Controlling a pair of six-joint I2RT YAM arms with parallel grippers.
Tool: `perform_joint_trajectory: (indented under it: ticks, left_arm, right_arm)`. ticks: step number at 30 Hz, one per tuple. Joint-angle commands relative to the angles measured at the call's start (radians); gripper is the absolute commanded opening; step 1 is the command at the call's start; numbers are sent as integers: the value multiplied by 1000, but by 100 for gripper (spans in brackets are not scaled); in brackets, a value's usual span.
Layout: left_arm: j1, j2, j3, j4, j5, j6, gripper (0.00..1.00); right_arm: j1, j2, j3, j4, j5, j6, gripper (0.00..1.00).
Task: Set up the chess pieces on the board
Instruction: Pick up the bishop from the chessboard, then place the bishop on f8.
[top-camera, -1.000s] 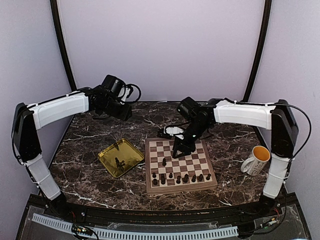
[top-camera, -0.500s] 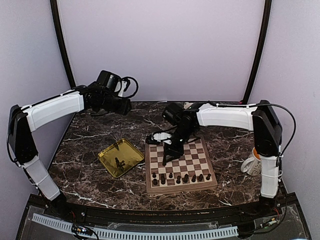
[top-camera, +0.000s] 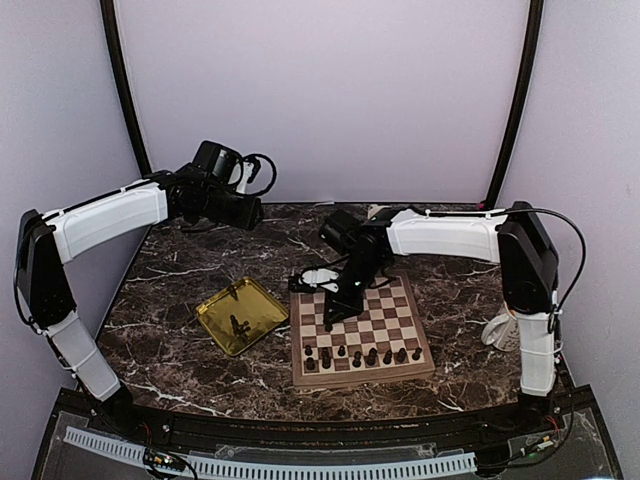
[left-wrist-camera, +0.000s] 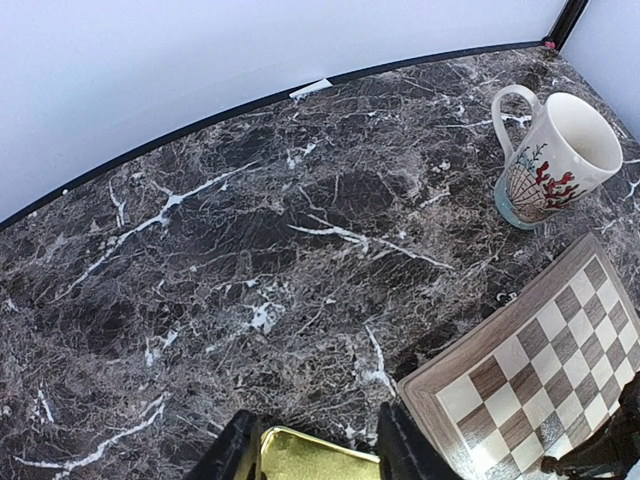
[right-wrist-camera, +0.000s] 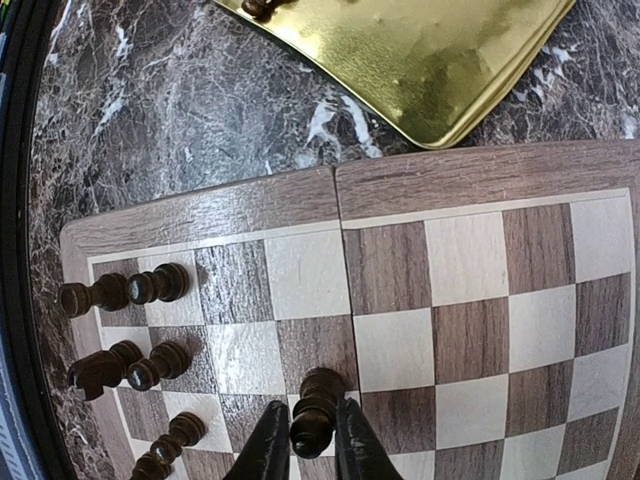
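Note:
The board (top-camera: 362, 381) lies at the table's centre, with two rows of dark chess pieces (top-camera: 357, 356) along its near edge. My right gripper (top-camera: 328, 322) is low over the board's left side. In the right wrist view its fingers (right-wrist-camera: 268, 445) are on both sides of one upright chess piece (right-wrist-camera: 315, 405), and my right gripper (right-wrist-camera: 305, 450) is closing on it. Other chess pieces (right-wrist-camera: 150, 285) stand near the board's (right-wrist-camera: 470, 270) edge. My left gripper (top-camera: 255, 215) hangs high at the back left, open and empty (left-wrist-camera: 320, 450).
A gold tray (top-camera: 258, 300) lies left of the board with a dark piece (top-camera: 238, 324) in it. Its edge (left-wrist-camera: 315, 465) shows under my left gripper's fingers. A white mug (left-wrist-camera: 555, 160) stands right of the board, mostly hidden behind the right arm in the top view.
My right arm has swung left over the board, and its jaws are closing on the lone piece. The left arm rose a little, then held still.

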Motion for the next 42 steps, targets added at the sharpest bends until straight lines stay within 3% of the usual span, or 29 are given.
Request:
perform_joint_trajectory:
  ticks: [1,7,21,28,42]
  left_arm:
    - [6,-20,-5,-9,17,-9,42]
    - [6,-17,-5,-14,7,-1,42]
    - [5,5,-3,-21,-2,9,42]
    - [5,16,-2,-24,-2,11,42]
    - [6,17,2,-30,16,16,42]
  right_arm:
    - [11,22,38,-7,17,18,14]
    - [11,-42,33,-22,20,17,7]
    - [76,-283,-147,-58,-40,-50,8]
    - [164,-282,-225,-47,3,-93,8]
    - [178,-216,-244,-3,61,-74,8]
